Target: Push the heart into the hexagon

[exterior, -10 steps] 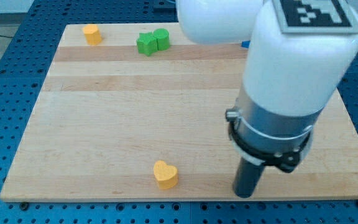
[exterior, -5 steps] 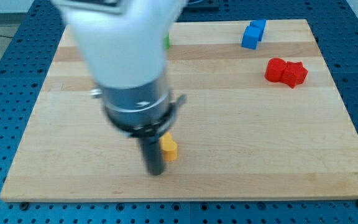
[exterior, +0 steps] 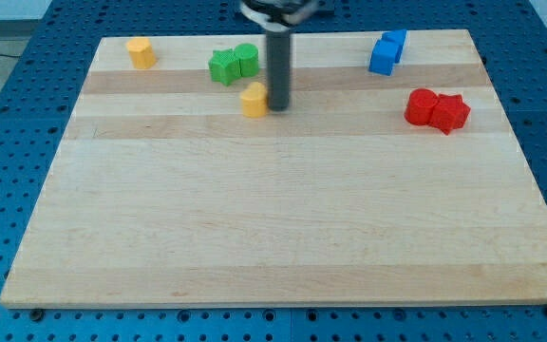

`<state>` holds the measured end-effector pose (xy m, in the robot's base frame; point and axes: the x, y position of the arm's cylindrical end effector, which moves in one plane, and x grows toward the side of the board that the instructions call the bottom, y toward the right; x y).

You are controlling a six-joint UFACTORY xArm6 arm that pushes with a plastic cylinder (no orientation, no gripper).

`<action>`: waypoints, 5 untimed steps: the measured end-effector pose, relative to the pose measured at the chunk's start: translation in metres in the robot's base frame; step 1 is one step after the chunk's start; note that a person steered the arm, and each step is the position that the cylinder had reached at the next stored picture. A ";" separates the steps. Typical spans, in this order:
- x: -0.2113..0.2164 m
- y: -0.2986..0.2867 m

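My tip (exterior: pixel 279 106), a bare rod with nothing to clench, touches the right side of the yellow heart (exterior: pixel 254 100). The yellow hexagon (exterior: pixel 141 52) sits well apart at the view's top-left; most of the push is done

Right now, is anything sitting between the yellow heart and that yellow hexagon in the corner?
In the camera view, only bare wood lies between the yellow heart and the yellow hexagon; the green blocks sit above that line.
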<state>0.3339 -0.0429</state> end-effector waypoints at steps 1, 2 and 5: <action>-0.013 -0.096; 0.011 -0.113; -0.022 -0.167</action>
